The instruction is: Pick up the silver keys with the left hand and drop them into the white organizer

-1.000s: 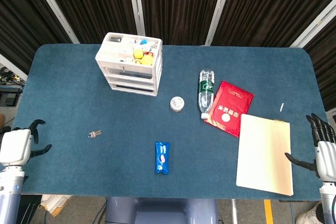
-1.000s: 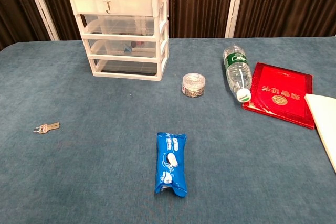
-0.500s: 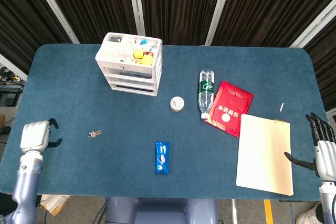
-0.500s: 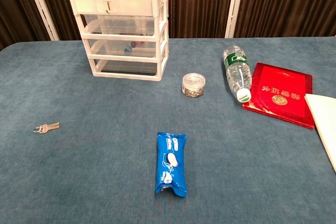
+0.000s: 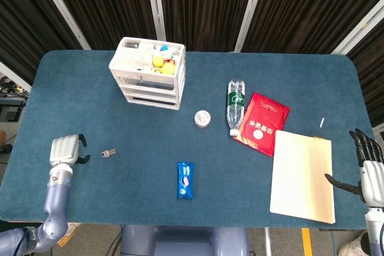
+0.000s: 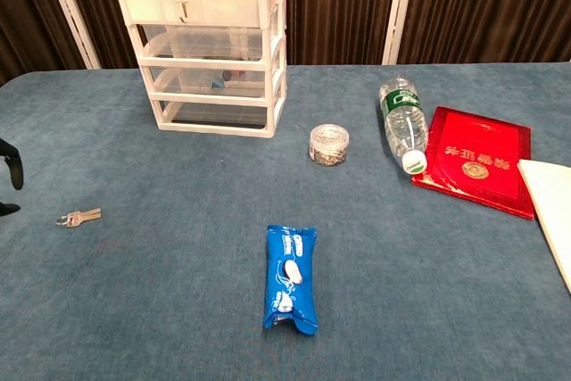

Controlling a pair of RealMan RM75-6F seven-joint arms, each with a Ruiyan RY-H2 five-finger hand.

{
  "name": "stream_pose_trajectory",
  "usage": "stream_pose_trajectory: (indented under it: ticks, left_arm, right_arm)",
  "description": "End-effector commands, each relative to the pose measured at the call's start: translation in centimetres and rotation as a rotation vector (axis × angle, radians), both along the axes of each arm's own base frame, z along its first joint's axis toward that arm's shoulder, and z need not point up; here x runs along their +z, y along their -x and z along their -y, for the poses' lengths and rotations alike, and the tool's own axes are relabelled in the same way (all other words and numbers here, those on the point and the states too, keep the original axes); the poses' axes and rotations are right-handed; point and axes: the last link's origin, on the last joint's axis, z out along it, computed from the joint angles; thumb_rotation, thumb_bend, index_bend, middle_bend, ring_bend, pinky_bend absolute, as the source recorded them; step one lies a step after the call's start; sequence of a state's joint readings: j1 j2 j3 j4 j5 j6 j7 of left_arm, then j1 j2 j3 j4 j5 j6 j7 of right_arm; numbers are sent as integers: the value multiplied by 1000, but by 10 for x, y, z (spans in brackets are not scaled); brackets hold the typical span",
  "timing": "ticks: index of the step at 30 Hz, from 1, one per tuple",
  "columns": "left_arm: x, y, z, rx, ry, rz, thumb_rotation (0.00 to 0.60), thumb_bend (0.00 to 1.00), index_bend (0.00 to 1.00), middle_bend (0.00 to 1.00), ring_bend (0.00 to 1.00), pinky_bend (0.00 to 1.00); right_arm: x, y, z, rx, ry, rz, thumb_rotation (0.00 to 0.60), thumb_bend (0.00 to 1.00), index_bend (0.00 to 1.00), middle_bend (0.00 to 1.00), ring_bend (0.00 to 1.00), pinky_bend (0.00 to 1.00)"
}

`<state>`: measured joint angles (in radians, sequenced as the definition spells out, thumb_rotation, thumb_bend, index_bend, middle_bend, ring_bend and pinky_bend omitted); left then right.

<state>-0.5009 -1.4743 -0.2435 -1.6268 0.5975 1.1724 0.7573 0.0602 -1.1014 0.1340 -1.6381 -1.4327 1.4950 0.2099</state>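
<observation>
Two robot hands sit at opposite edges of a blue felt-covered table (image 5: 90, 100) backed by dark curtains (image 5: 198, 4) with pale diagonal rails. The left hand (image 5: 65, 150), at the lower left of the head view, hangs over the cloth just beside the silver keys (image 5: 108, 153), not touching them; it holds nothing and its dark fingertips (image 6: 11, 169) show apart at the left edge of the chest view. The right hand (image 5: 369, 169), at the lower right edge, is spread and empty, beside a cream folder (image 5: 303, 175). The keys lie flat on the cloth, well apart from the white organizer (image 5: 148, 73), which stands in the upper left with small items in its top tray. A small round jar (image 5: 202, 119), a water bottle (image 5: 235, 105) lying down, a red booklet (image 5: 261, 123) and a blue packet (image 5: 185, 179) rest mid-table.
</observation>
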Motion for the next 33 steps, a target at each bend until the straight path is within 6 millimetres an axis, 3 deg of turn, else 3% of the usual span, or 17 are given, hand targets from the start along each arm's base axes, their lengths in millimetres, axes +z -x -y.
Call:
stream_pose_trajectory:
  ticks: [1,14,33]
  left_arm:
    - [-9,-3,-3,-4,18,-3,600,265,461,963,851,707]
    - [-35,-11,-6,4,50,13,600,265,462,959,848,707]
    - [-47,-14,-12,25,47,32,600,314,477,959,848,707]
  right_arm:
    - [0,0,0,0,0,0,600,65,7,0,0,0]
    - [1,0,0,1,2,5,600,65,6,0,0,0]
    - [1,0,-1,0,1,9,600,65,6,0,0,0]
